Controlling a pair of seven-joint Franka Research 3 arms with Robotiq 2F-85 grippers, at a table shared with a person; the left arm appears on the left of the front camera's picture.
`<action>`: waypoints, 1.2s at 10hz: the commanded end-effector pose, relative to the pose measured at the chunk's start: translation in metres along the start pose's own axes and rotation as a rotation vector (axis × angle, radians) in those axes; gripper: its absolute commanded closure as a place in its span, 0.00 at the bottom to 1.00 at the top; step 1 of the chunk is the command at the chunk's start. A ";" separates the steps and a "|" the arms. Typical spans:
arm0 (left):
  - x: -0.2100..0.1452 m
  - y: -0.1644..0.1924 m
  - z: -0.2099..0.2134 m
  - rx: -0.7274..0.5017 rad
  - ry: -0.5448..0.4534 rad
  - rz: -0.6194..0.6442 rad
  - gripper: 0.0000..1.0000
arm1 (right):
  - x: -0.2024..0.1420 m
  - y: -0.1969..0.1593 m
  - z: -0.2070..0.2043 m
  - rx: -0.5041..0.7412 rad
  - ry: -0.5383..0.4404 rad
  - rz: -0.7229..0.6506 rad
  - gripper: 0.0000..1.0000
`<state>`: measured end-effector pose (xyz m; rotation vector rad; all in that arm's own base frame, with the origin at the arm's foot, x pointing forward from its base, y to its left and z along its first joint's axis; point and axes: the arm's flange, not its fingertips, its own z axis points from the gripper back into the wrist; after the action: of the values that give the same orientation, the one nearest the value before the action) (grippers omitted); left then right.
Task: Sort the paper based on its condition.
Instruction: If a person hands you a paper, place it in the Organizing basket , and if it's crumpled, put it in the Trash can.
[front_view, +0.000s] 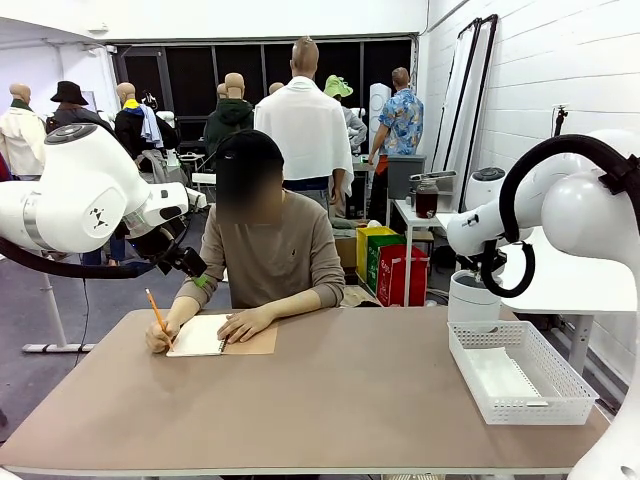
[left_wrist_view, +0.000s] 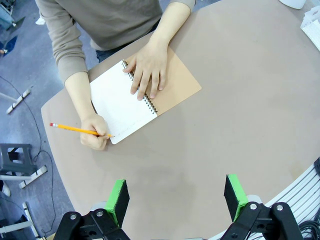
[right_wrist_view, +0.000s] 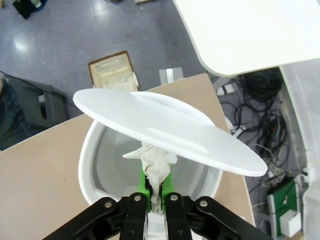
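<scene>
A crumpled piece of paper (right_wrist_view: 156, 162) is pinched between the green pads of my right gripper (right_wrist_view: 156, 194), which is shut on it. It hangs inside the mouth of a white round bin (right_wrist_view: 87, 150), just under the bin's tilted swing lid (right_wrist_view: 165, 125). My left gripper (left_wrist_view: 175, 197) stands open high above the table, with nothing between its fingers. A flat white sheet (front_view: 503, 377) lies in the white mesh basket (front_view: 560, 400) at the table's right end.
At the far side a person writes with a yellow pencil (left_wrist_view: 75, 129) in a spiral notebook (left_wrist_view: 122, 102), the other hand resting flat on it. The bin (front_view: 470, 297) stands behind the basket at the table's right edge. Bare brown tabletop (front_view: 340, 400) spans the middle.
</scene>
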<state>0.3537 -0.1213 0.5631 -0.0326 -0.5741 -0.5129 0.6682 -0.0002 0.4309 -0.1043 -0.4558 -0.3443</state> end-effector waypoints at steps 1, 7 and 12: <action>-0.001 0.001 0.000 0.001 0.000 -0.003 0.00 | 0.005 0.007 -0.001 0.006 0.030 -0.019 0.64; -0.001 0.001 0.000 0.001 0.000 -0.003 0.00 | 0.001 0.003 0.020 0.015 0.033 -0.050 0.00; -0.001 0.001 0.000 0.001 0.000 -0.003 0.00 | 0.003 0.000 0.023 0.018 0.021 -0.039 0.00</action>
<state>0.3537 -0.1213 0.5631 -0.0326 -0.5741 -0.5128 0.6602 0.0060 0.4480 -0.0823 -0.4154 -0.3756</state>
